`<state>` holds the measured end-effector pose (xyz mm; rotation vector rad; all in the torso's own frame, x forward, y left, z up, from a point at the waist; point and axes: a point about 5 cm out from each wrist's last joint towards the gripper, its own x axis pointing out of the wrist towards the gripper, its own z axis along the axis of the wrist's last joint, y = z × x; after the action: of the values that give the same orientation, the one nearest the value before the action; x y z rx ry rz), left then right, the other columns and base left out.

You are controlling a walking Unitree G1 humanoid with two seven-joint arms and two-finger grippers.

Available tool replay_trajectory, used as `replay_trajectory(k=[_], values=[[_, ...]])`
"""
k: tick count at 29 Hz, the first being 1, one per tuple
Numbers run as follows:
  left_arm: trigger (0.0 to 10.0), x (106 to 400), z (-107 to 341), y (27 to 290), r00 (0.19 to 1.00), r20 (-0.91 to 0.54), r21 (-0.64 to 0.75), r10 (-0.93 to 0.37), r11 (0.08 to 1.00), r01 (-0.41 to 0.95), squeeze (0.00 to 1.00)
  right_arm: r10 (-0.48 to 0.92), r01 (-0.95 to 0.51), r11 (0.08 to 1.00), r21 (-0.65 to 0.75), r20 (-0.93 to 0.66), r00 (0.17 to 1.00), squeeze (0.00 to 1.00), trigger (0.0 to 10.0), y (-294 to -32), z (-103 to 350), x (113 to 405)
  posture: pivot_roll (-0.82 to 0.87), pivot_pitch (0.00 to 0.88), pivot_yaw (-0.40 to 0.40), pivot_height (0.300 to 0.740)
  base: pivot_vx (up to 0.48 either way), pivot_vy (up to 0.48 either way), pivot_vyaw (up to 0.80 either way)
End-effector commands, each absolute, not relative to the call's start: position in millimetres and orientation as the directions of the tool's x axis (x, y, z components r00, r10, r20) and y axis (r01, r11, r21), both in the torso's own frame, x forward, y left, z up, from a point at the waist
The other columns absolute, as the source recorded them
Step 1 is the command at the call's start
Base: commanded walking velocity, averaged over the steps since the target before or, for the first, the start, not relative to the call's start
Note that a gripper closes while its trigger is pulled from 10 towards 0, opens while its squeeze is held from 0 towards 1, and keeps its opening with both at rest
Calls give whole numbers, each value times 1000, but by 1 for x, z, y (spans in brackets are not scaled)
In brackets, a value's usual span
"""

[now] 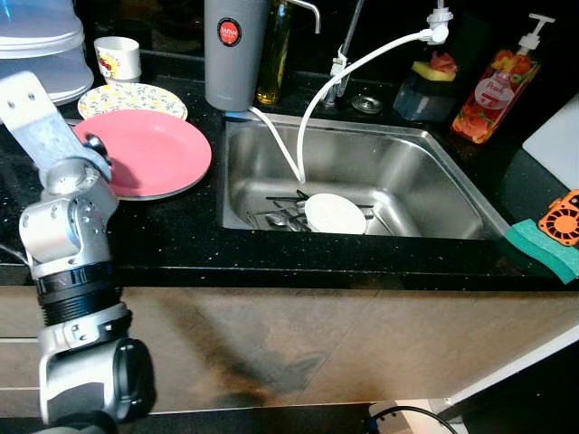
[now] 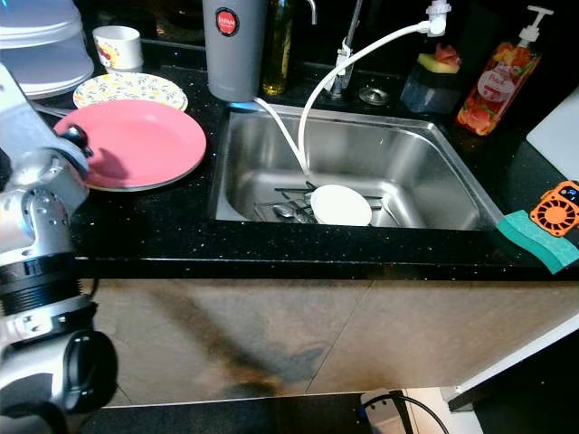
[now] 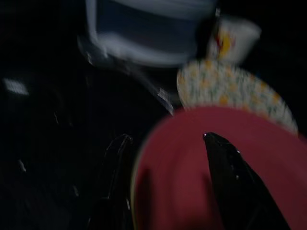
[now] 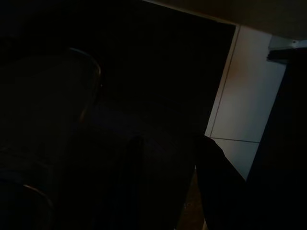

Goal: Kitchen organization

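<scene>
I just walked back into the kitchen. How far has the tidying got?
Early, as far as I can tell. Nothing looks finished: the white dish and cutlery lie in the sink. In hand: the left pincer, open, is over the left rim of the pink plate on the counter. Left: the floral plate, cup and green sponge sit untouched.

A big silver arm (image 1: 68, 271) reaches up on the left, over the edge of a pink plate (image 1: 149, 152) on the black surface (image 1: 181, 244). Just behind the pink plate sits a flowery plate (image 1: 132, 99), with a small cup (image 1: 118, 58) behind that. The shiny sink (image 1: 425, 172) holds a white bowl (image 1: 336, 213) and some spoons and forks (image 1: 280, 217). A white hose (image 1: 312, 108) hangs down into it. A soap bottle (image 1: 496, 86) stands on the right, and a green sponge (image 1: 543, 246) lies near the corner.
</scene>
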<state>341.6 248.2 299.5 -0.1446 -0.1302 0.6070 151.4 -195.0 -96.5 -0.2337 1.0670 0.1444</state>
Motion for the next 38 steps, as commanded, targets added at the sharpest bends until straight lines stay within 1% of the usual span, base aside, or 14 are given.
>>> replay_trajectory(k=[1,4,7,9,11,12,14,17,19,24,28,29,31,38], values=[[10000,342,302,245,816,106,-129,568,822,-555,0,-9,-235,963,-132,-887,461,0,10000,-197,-98,147,170,41,-129,740,0,0,0],[10000,342,302,246,815,110,-93,569,822,-561,0,-8,-235,963,-131,-887,461,0,10000,-197,-98,147,170,41,-129,740,0,0,0],[10000,344,298,246,832,81,-57,549,836,-546,0,-9,-233,964,-130,-888,460,0,10000,-197,-98,147,170,41,-129,740,0,0,0],[10000,347,290,247,858,-7,-120,514,852,-510,0,-17,-224,965,-134,-890,455,0,10000,-204,-99,143,174,41,-124,740,0,0,0],[10000,347,290,247,858,-7,-120,514,852,-510,0,-17,-224,965,-134,-890,455,0,10000,-204,-99,143,174,41,-124,740,0,0,0],[10000,350,283,246,880,-68,-146,469,868,-474,0,-32,-214,967,-141,-894,447,0,10000,-212,-99,137,179,36,-114,740,0,0,0],[10000,351,281,246,888,-80,-150,452,875,-459,0,-39,-210,967,-146,-895,444,0,10000,-216,-99,135,179,36,-114,740,0,0,0],[10000,352,281,247,890,-79,-138,449,879,-456,0,-45,-205,967,-149,-896,442,0,10000,-218,-99,134,181,28,-103,740,0,0,0],[10000,356,279,253,893,-83,-113,442,886,-449,0,-54,-180,972,-148,-895,442,0,10000,-217,-100,132,180,6,-77,740,0,0,0],[10000,358,281,260,894,-88,-90,440,890,-447,0,-58,-163,976,-145,-892,448,0,10000,-215,-100,131,171,0,-64,740,0,0,0],[10000,359,282,264,895,-90,-85,437,892,-444,0,-68,-148,977,-150,-890,452,0,10000,-218,-100,131,170,0,-62,740,0,0,0],[10000,358,283,270,892,-88,-82,444,889,-450,0,-86,-130,978,-161,-887,454,0,10000,-225,-99,129,168,0,-62,740,0,0,0],[10000,358,282,274,888,-91,-83,451,885,-458,0,-102,-119,978,-173,-887,451,0,10000,-231,-98,128,168,0,-62,740,0,0,0],[10000,356,281,278,886,-91,-119,454,879,-462,0,-110,-113,977,-179,-886,451,0,10000,-235,-97,127,174,0,-69,740,0,0,0]])
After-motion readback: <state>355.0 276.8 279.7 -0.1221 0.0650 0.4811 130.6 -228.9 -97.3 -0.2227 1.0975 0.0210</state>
